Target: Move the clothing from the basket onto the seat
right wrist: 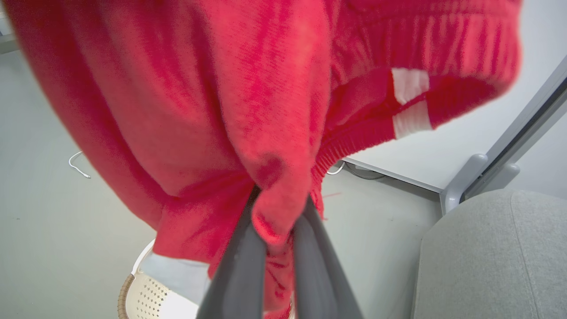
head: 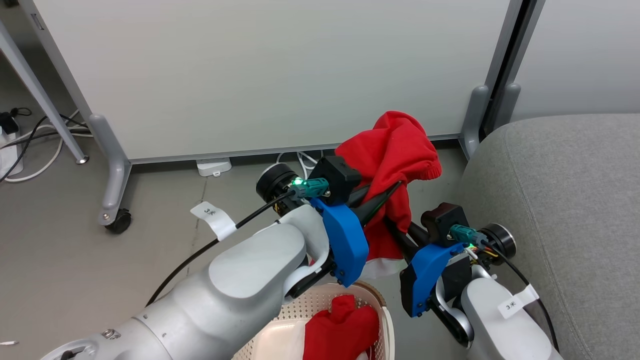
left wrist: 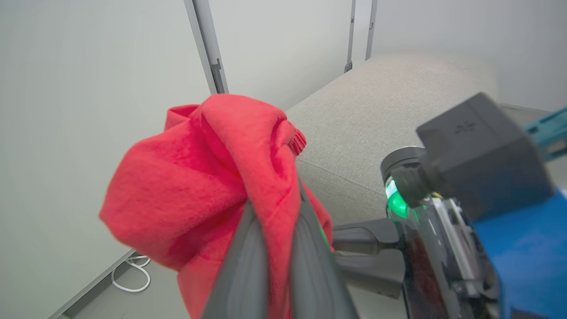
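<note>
A red knit garment with white trim [head: 395,150], part of the clothing, hangs in the air between both arms, above the floor and left of the seat [head: 565,200]. My left gripper [head: 397,187] is shut on its upper folds, and the cloth bulges out between the fingers [left wrist: 248,248] in the left wrist view. My right gripper [head: 390,225] is shut on a lower fold of the same garment [right wrist: 266,133], below the left one. The basket [head: 310,300] stands under my arms with another red piece [head: 345,330] inside.
A white partition panel [head: 275,75] on grey caster feet [head: 117,220] stands behind, with cables [head: 45,135] and a power block [head: 214,166] on the floor. The grey sofa's rounded edge [right wrist: 487,257] lies close on the right.
</note>
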Available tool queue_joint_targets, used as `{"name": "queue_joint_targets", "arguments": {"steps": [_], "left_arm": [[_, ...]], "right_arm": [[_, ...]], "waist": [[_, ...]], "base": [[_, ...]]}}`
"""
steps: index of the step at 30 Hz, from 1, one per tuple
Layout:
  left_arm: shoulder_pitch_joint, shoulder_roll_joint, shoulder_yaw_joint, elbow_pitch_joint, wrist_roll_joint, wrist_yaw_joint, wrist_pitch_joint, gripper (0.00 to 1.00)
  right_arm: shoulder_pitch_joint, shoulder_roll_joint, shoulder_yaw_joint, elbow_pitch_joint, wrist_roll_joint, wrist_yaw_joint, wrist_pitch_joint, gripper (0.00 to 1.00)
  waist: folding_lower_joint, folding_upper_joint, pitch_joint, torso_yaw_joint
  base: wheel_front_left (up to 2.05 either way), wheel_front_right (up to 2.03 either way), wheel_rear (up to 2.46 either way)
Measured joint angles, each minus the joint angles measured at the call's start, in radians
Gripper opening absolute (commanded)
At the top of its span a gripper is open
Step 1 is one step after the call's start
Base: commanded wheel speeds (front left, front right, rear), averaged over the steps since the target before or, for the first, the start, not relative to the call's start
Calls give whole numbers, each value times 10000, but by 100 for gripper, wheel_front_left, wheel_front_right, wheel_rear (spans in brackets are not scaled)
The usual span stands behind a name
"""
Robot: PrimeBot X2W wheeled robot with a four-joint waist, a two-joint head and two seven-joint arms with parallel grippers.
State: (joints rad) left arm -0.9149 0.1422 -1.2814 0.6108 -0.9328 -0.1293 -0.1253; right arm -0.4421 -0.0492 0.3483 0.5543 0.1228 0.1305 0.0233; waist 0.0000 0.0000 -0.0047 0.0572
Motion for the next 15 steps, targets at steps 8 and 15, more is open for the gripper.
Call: {"name": "queue_joint_targets", "arguments": {"steps": [8,15], "left_arm": [[0,-81,0,330,-190,-2,-138,53],[171,-25,0,393,-412,-2,-869,100]], "right_arm": [[-3,0,-82,38,4,0,-121,0],[6,0,-278,25,4,0,-215,0]], "waist": [[0,0,-21,15],[0,0,-47,0]], "base": [[0,0,0],[0,0,0]]}}
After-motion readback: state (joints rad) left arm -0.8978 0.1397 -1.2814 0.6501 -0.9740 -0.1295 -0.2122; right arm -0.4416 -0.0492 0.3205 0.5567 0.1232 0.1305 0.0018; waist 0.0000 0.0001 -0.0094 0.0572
